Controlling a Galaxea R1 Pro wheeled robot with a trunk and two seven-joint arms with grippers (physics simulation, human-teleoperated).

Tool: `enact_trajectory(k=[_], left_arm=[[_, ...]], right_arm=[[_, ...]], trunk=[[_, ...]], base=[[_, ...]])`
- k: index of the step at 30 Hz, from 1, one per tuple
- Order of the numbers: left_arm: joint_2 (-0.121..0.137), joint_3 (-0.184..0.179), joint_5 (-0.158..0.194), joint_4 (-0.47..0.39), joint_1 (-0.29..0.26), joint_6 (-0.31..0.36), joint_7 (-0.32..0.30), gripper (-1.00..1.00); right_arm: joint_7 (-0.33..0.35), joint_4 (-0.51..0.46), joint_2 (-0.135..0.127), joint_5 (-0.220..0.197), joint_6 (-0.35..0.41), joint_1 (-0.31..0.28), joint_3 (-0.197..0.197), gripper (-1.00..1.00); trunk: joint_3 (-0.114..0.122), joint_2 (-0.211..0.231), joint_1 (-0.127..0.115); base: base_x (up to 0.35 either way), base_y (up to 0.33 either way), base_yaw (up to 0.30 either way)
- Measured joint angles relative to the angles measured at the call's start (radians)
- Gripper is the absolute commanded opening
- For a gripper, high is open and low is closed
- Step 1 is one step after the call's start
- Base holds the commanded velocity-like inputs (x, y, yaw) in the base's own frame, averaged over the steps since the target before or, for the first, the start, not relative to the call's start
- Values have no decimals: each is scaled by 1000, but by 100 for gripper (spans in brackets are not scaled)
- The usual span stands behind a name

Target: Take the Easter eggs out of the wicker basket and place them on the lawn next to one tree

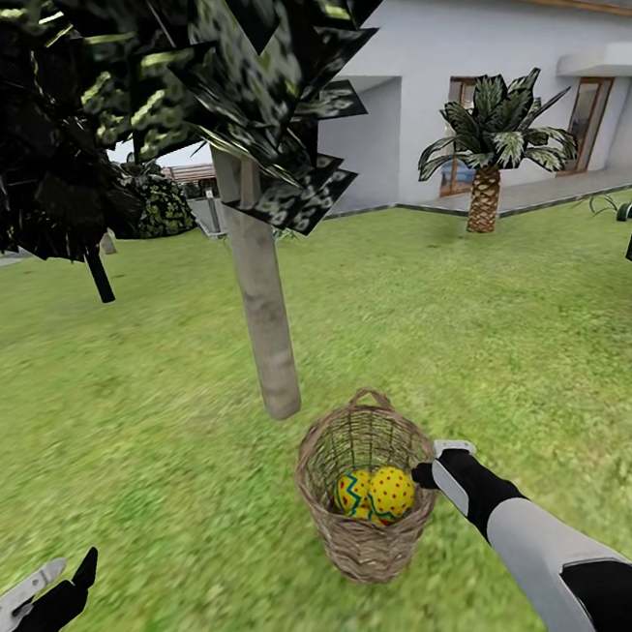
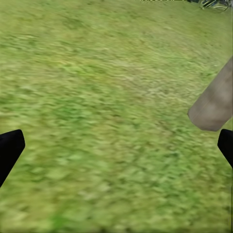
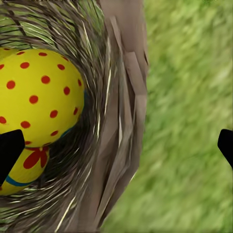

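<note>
- Brown wicker, open-woven, made up the basket (image 1: 367, 505), which stood on the lawn (image 1: 154, 440) in the lower middle of the head view, just in front of the foot of the tree (image 1: 266, 321).
- Yellow Easter eggs (image 1: 376, 496) lay inside it; I could make out a red-dotted egg (image 3: 36, 99) on top, one with a blue zigzag beside it, and one with a red flower (image 3: 24, 167) beneath.
- My right tool (image 1: 439, 467) sat at the basket's rim on the right side, fingers spread apart, one over the eggs and one outside the wall.
- My left tool (image 1: 47, 583) hung at the lower left of the head view, fingers apart, gripping nothing, over bare grass.
</note>
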Motion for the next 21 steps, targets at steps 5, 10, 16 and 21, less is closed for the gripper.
enact_trajectory(k=[5, 10, 16, 21], left_arm=[[0, 0, 3, 0, 0, 0, 0, 100], [0, -2, 15, 0, 0, 0, 0, 100], [0, -1, 17, 0, 0, 0, 0, 100], [0, -1, 17, 0, 0, 0, 1, 100]], right_arm=[[1, 0, -6, -2, -10, 0, 1, 100], [2, 0, -6, -3, -12, 0, 1, 100], [5, 0, -6, -3, -12, 0, 1, 100], [6, 0, -5, 0, -22, 1, 2, 100]], trunk=[[0, 0, 0], [15, 1, -2], [39, 2, -5], [58, 3, -7]], base=[[0, 0, 0], [0, 0, 0], [0, 0, 0], [0, 0, 0]])
